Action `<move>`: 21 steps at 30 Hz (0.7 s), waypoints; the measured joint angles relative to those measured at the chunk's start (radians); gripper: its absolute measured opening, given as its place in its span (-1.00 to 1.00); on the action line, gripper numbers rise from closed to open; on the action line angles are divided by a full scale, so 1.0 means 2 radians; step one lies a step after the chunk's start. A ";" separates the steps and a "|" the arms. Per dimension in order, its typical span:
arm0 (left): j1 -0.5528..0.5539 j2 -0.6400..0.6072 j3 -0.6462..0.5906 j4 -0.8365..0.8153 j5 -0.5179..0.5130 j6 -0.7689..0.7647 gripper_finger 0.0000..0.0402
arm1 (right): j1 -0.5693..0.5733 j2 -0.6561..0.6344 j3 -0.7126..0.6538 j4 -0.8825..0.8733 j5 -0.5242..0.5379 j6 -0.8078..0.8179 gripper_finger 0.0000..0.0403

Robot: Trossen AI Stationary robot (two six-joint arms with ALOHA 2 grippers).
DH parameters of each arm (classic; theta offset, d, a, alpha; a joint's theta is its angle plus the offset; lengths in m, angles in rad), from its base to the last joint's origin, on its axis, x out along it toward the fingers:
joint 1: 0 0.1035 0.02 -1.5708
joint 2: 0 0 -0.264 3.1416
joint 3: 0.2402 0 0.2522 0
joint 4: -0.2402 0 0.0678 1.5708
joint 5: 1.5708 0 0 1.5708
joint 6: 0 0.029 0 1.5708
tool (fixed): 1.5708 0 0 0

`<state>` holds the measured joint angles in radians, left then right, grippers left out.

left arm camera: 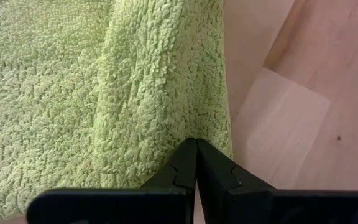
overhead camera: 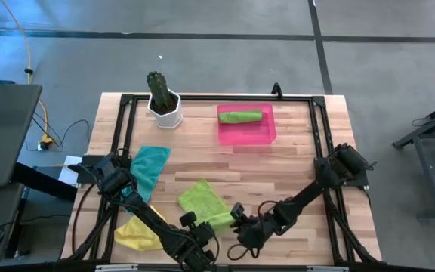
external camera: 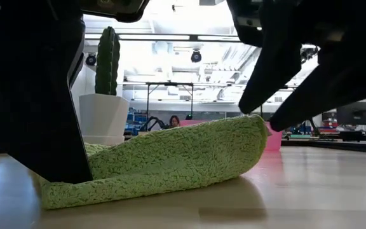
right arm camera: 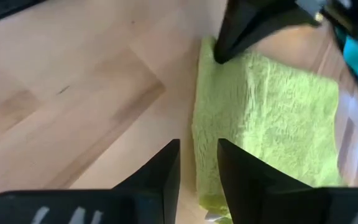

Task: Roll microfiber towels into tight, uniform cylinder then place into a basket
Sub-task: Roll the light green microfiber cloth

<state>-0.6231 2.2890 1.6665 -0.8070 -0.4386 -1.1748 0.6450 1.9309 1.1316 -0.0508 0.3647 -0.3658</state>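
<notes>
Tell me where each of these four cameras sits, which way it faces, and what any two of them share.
High view: above the table, looking down at a slant; both arms show, with the green towel between them and the basket beyond.
Low view: at table-top height, looking level across; dark arm parts hang over the same towel, cactus pot behind.
Left wrist view: on the left arm, looking past the shut left pincer at the towel's folded edge.
Right wrist view: on the right arm, looking past the parted right pincer.
Shared: all four show that green towel.
</notes>
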 joint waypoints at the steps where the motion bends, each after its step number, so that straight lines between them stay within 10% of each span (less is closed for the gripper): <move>1: 0.000 0.000 0.000 0.000 0.001 0.000 -1.00 | -0.002 0.002 0.000 0.000 0.000 0.007 -0.52; 21: 0.000 0.000 0.000 0.001 0.000 0.000 -1.00 | -0.053 0.036 0.000 0.010 -0.068 0.072 -0.45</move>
<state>-0.6231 2.2887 1.6657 -0.8055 -0.4377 -1.1755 0.5396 2.0037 1.1309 -0.0300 0.2287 -0.2223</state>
